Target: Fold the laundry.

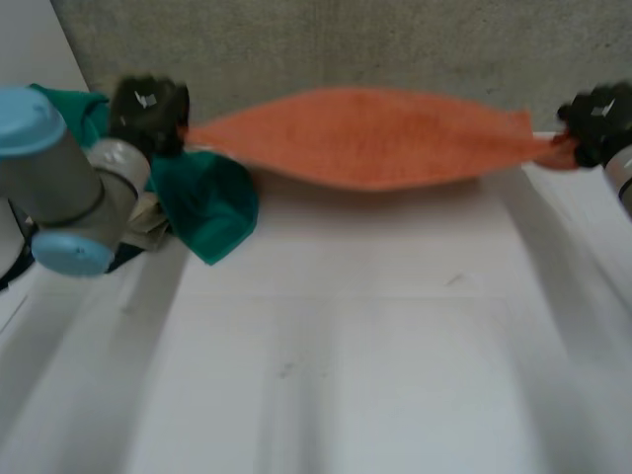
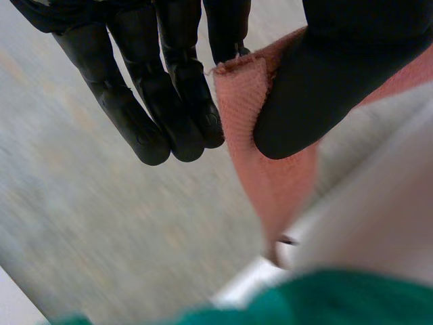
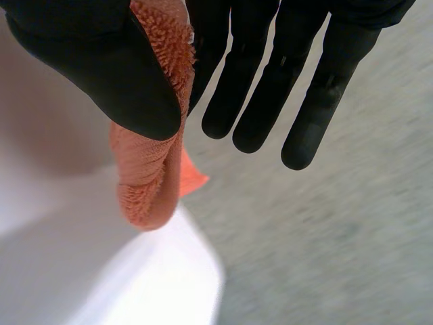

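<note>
An orange towel [image 1: 370, 133] hangs stretched between my two hands above the far edge of the white table [image 1: 346, 346]. My left hand [image 1: 148, 111] pinches its left corner: in the left wrist view the thumb [image 2: 331, 88] presses the orange towel [image 2: 260, 135] against the fingers [image 2: 169, 101]. My right hand [image 1: 597, 120] pinches the right corner; in the right wrist view the thumb [image 3: 115, 74] clamps the orange towel [image 3: 152, 162] against a finger, the other fingers [image 3: 284, 88] straight beside it. The towel sags a little in the middle.
A green cloth [image 1: 202, 202] lies bunched at the table's far left, just under my left forearm [image 1: 69, 188], with a pale cloth [image 1: 148, 222] partly under it. Grey floor shows beyond the table.
</note>
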`<action>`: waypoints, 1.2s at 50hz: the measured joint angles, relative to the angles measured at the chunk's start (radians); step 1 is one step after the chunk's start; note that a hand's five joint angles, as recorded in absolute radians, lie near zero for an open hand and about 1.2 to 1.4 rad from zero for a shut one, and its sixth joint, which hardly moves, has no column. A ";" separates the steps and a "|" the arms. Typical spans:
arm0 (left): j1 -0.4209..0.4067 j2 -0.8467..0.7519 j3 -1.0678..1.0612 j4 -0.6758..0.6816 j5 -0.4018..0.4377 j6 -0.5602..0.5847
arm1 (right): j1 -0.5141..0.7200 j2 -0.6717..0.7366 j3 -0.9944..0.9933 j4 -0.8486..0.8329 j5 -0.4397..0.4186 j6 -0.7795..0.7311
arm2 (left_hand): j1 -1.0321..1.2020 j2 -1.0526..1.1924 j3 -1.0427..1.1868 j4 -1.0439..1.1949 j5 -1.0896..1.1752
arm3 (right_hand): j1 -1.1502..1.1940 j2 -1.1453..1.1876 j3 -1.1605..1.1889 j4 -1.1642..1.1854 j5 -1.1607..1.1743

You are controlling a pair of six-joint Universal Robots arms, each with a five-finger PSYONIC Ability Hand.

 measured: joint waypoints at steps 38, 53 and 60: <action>0.020 0.236 -0.403 -0.466 0.135 0.421 | -0.098 -0.111 0.340 0.301 0.086 -0.449 | 0.000 0.000 0.000 0.000 0.000 | 0.000 0.000 0.000 0.000 0.000; -0.066 -0.091 -0.001 -0.363 -0.053 0.274 | -0.041 0.091 0.114 -0.007 0.083 -0.375 | 0.000 0.000 0.000 0.000 0.000 | 0.000 0.000 0.000 0.000 0.000; -0.082 -0.196 0.145 -0.371 -0.102 0.280 | -0.029 0.193 0.014 -0.050 0.086 -0.378 | 0.000 0.000 0.000 0.000 0.000 | -0.043 -0.083 -0.090 -0.076 -0.069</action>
